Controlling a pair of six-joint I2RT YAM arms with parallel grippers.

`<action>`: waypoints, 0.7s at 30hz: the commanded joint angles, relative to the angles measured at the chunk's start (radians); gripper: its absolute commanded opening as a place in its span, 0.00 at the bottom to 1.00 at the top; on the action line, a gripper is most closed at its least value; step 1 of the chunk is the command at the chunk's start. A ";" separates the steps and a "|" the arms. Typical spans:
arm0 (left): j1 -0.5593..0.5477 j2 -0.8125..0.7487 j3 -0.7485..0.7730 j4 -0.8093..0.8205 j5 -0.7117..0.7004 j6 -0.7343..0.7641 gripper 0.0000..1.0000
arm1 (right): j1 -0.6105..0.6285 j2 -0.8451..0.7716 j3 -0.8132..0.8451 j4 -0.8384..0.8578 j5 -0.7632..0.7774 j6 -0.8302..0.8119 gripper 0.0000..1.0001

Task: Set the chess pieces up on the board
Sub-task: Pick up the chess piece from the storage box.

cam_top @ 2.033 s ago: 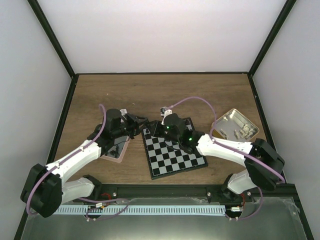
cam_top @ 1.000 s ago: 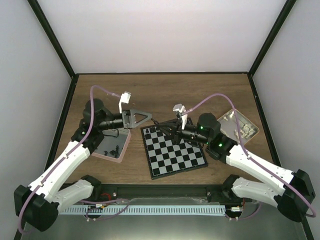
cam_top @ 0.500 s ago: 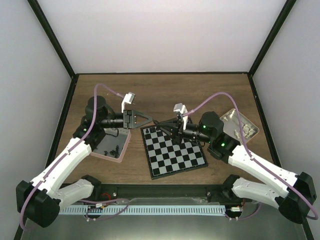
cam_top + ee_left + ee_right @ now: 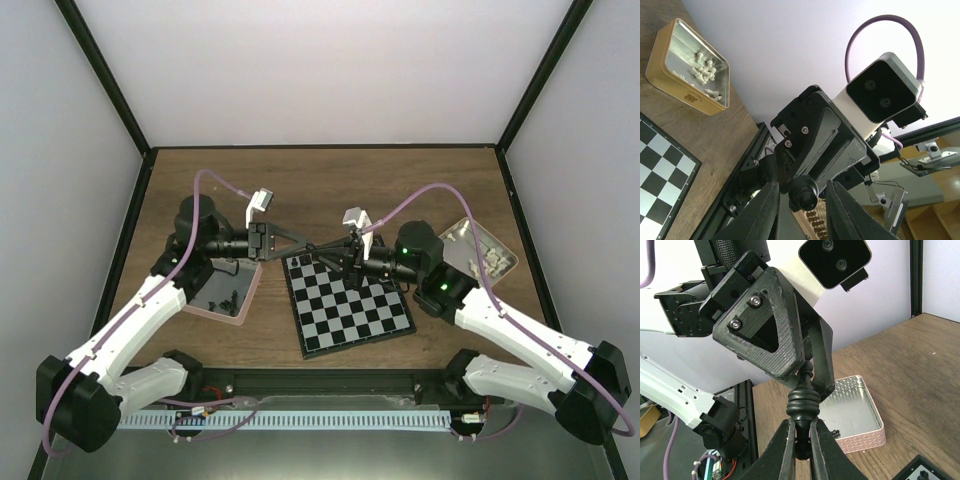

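The two grippers meet tip to tip in the air, just over the far left corner of the flat chessboard of black and pale grey squares (image 4: 350, 312). Between them is one small black chess piece with rings round its middle (image 4: 802, 402). The right gripper (image 4: 800, 429) has its two thin fingers (image 4: 785, 452) almost shut, and they pinch one end of the piece tight. The left gripper (image 4: 801, 184) comes in from the other side. Its fingers (image 4: 765, 212) stand only a little way apart, with the other end of the piece in between them, but I cannot tell if they press on it. More tiny black pieces (image 4: 228, 297) lie in the pink-rimmed tray (image 4: 248, 295) left of the board. Little whitish pieces (image 4: 487, 262) lie in the tan tin (image 4: 452, 240) on the right. All of it sits on the brown wooden table (image 4: 330, 190).
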 commanded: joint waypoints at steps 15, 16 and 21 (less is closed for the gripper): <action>0.010 -0.040 0.025 -0.151 -0.148 0.223 0.04 | -0.004 -0.002 0.028 -0.017 0.062 -0.001 0.01; 0.013 -0.044 0.037 -0.197 -0.180 0.264 0.04 | -0.004 -0.004 0.022 -0.024 0.084 0.002 0.01; 0.010 -0.074 0.100 -0.436 -0.477 0.482 0.04 | -0.004 -0.022 -0.026 -0.076 0.254 0.075 0.01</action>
